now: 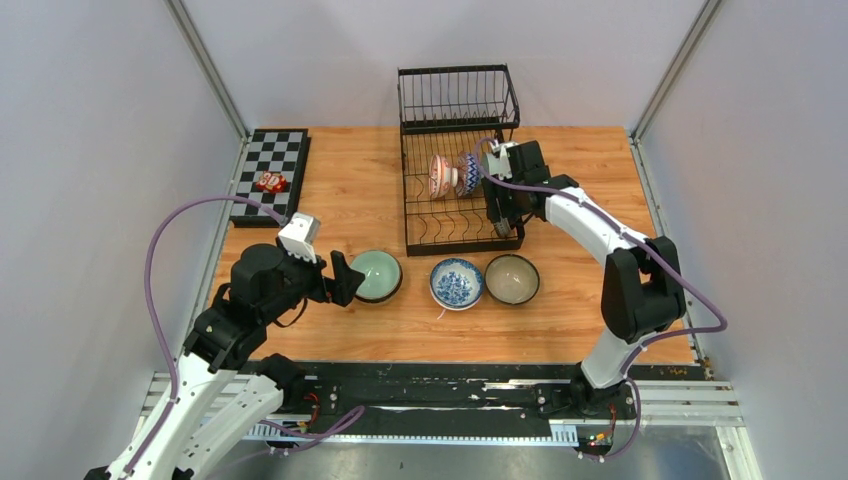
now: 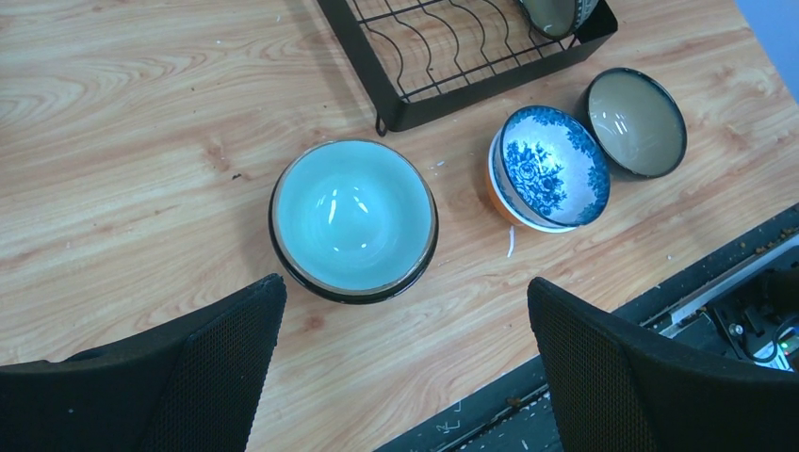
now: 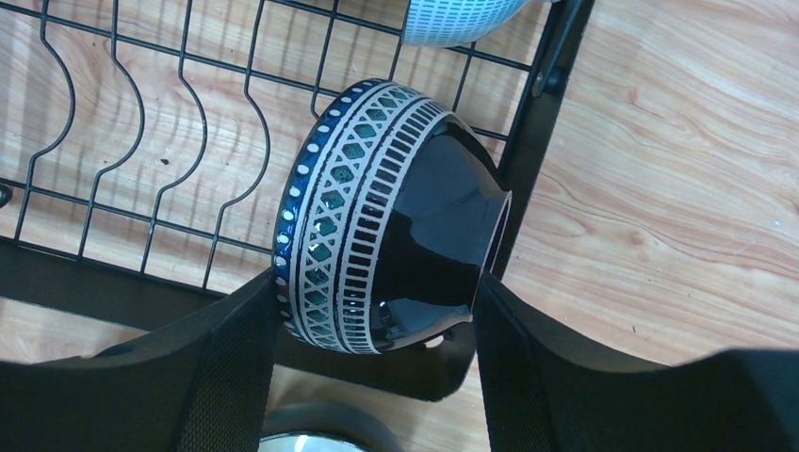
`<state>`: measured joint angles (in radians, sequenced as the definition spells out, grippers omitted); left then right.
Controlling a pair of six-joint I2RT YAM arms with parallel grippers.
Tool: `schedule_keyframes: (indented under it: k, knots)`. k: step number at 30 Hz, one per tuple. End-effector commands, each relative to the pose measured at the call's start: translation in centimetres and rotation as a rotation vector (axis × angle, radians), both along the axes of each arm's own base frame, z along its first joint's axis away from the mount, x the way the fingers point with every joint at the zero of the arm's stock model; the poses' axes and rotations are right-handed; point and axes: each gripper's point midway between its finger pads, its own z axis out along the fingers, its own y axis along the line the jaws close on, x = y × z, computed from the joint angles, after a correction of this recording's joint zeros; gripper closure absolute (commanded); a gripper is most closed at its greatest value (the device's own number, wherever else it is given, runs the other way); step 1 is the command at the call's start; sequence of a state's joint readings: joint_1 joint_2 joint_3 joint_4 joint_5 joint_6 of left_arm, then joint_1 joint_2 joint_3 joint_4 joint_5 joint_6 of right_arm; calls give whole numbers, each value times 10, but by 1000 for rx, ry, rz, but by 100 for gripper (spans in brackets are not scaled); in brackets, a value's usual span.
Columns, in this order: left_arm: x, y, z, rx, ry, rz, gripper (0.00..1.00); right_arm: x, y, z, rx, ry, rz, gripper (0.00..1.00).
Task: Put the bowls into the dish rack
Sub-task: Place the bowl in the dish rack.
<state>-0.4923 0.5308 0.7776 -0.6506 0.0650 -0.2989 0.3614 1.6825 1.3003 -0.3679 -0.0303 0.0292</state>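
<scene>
The black wire dish rack (image 1: 455,232) stands at the back centre. A red floral bowl (image 1: 437,176) and a blue-patterned bowl (image 1: 467,173) stand on edge in it. My right gripper (image 3: 377,330) is at the rack's near right corner. Its fingers touch the rim and foot of a black bowl with a blue-and-white band (image 3: 396,217), which stands on edge in the rack (image 3: 542,85). My left gripper (image 2: 405,367) is open and empty, just short of the pale green bowl (image 2: 353,218). A blue-patterned bowl (image 2: 551,165) sits in an orange one (image 2: 492,181). A cream dark-rimmed bowl (image 2: 636,122) lies beside them.
A black-and-white checkerboard (image 1: 268,160) with a small red object (image 1: 271,182) lies at the back left. A black rail (image 1: 450,385) runs along the table's near edge. Grey walls close in the left, right and back sides.
</scene>
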Motion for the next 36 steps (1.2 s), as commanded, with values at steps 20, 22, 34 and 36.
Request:
schedule_keyframes:
  k: [20, 22, 34, 36]
  knots:
    - [2, -2, -2, 13, -7, -8, 0, 2, -5, -21, 90, 86, -31, 60]
    - [2, -2, -2, 12, -8, -9, 0, 3, -7, -19, 83, 81, -38, 53]
    - [2, -2, -3, 13, -4, -11, 0, 1, -11, -7, 77, 56, -59, 25]
    - [2, -2, -3, 14, -4, -10, 0, 1, -12, -4, 77, 50, -63, 23]
